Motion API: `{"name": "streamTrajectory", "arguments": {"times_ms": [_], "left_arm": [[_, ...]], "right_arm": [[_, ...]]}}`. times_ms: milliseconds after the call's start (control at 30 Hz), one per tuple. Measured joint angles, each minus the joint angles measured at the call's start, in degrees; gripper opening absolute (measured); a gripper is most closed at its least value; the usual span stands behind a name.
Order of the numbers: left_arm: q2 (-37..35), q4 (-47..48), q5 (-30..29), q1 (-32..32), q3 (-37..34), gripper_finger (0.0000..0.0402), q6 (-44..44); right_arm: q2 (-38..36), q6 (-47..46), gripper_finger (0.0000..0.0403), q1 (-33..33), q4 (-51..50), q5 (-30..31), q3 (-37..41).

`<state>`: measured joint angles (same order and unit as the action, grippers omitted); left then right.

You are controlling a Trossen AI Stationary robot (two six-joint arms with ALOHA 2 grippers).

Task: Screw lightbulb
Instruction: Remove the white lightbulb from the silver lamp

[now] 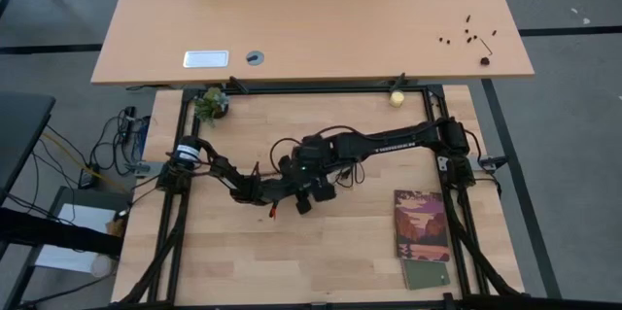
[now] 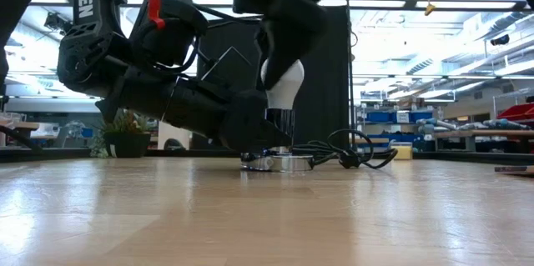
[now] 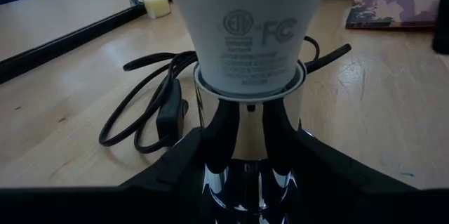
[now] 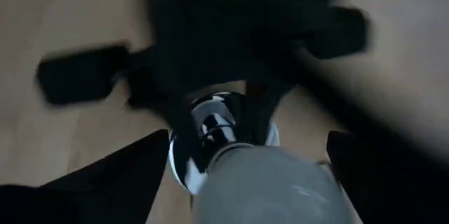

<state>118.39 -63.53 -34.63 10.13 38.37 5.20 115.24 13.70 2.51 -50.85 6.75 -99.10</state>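
Jaws of the left gripper (image 3: 245, 175) sat narrowed around the chrome socket (image 3: 247, 136) at the lower centre of the left wrist view, pinning it to the counter (image 1: 330, 252), while those of the right gripper (image 4: 242, 175) stood wide on either side of the lightbulb (image 4: 270, 185), clear of the glass and holding nothing. In the low view the lightbulb (image 2: 282, 82) stood upright at centre frame, its base entered in the socket (image 2: 278, 163), with the right arm coming down from the upper middle and the left arm lying low from the left. Just behind the socket the black cord (image 2: 350, 153) looped on the wood; farther back a small potted plant (image 2: 127, 137) stood at the left. From above, both arms met at mid-frame, a booklet (image 1: 422, 224) lay at lower right, and a small yellowish candle (image 1: 397, 98) sat beyond at the frame's rail. Judging from this, the bulb looked seated but perhaps not fully turned home; re-closing off-centre could tip or cross-thread it, and if the left hold slackened, the socket would spin with the bulb and drag the cord.
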Motion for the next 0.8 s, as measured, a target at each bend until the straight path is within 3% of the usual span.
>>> {"name": "streamTrajectory", "arguments": {"times_ms": [200, 433, 800], "left_arm": [[0.0, 0.04, -0.07, 0.0, 0.0, 0.0191, 0.51], [0.0, 0.07, -0.15, 0.0, 0.0, 0.0191, 1.08], [0.0, 0.2, -0.26, -0.02, 0.0, 0.0191, 1.08]], "right_arm": [[0.0, -26.43, 0.0387, -1.62, -1.29, 2.57, -1.74], [0.0, -48.84, 0.0374, -2.0, -7.14, 2.57, -2.13], [0.0, -55.69, 0.0373, -1.45, -7.65, 2.77, -2.11]]}}
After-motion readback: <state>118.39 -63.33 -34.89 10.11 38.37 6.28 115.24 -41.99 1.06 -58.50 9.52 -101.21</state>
